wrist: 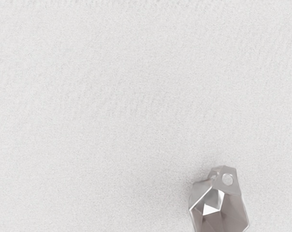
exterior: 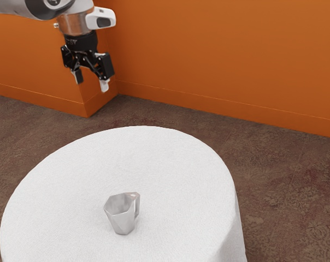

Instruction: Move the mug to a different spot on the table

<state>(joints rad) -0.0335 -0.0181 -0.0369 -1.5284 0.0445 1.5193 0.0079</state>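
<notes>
Silver mug [exterior: 122, 213] upright on table [exterior: 170, 164]; hand [exterior: 91, 79] high above, open

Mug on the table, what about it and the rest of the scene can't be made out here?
Faceted silver mug: wrist view, lower part cut off by the picture's edge.
Mug, far side and base: exterior view, hidden by its own body.
Round white-clothed table: exterior view, near side cut off by the lower edge.
Arm above the black gripper: exterior view, cut off by the top edge.
</notes>
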